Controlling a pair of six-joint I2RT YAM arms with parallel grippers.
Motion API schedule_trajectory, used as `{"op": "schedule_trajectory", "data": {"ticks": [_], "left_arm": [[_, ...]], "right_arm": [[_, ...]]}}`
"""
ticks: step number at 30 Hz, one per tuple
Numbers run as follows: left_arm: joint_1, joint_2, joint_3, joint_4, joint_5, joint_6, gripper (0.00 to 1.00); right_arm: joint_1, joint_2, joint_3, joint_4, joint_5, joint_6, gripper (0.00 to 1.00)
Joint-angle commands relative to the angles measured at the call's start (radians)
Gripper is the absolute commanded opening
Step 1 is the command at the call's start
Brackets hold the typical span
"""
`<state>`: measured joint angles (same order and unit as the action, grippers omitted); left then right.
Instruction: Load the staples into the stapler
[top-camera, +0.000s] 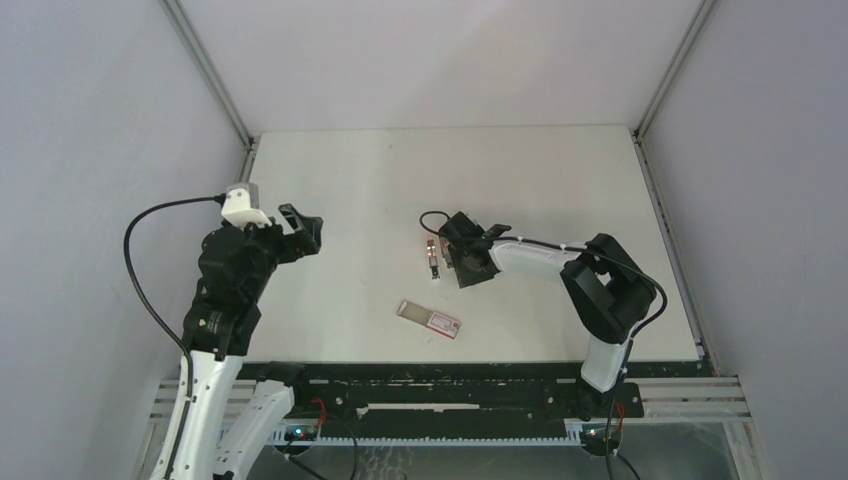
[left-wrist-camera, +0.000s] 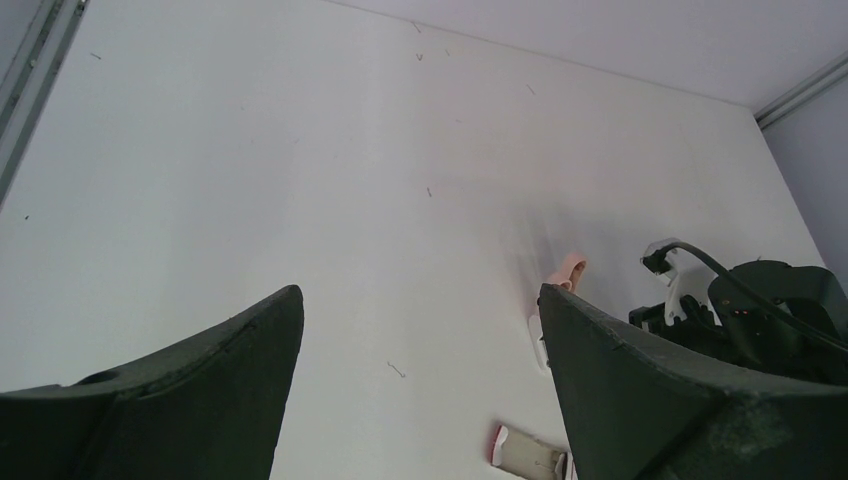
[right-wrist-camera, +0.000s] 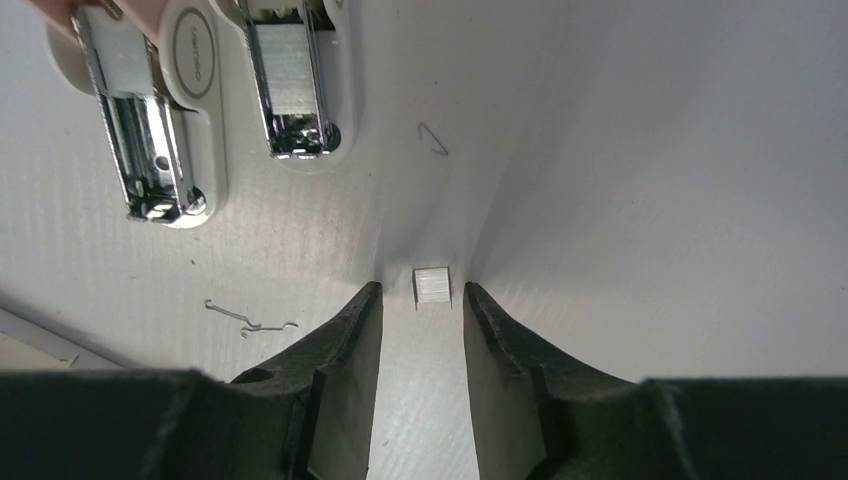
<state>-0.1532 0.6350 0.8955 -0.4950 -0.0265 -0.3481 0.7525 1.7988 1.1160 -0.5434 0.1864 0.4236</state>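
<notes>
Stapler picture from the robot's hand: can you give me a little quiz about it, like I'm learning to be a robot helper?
1. True or false: the stapler lies folded open, with its shiny metal insides facing up.
2. What sits in the gap at the tips of the right gripper?
A. a small strip of staples
B. a pink block
C. a pencil
3. Fill in the blank: the left gripper holds nothing, and its jaws are wide ____.

Key: 1 true. 2 A; the strip lies loose between the tips, which do not touch it. 3 open.
</notes>
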Motion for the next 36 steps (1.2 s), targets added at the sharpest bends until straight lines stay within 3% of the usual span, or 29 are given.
{"op": "schedule_trajectory", "data": {"ticks": [1,29,36], "left_arm": [[0.015,0.000,-0.030,0.045,0.025,-0.012,0.91],[0.025,0.001,-0.041,0.059,0.060,-0.042,0.89],[-0.015,0.000,-0.194,0.277,0.231,-0.219,0.85]], "right_arm": [[0.001,0.014,0.047,0.030,0.028,-0.011,0.34],[0.000,-0.026,0.046,0.023,0.021,-0.011,0.17],[-0.028,-0.184,0.001,0.074,-0.094,-0.005,0.16]]}}
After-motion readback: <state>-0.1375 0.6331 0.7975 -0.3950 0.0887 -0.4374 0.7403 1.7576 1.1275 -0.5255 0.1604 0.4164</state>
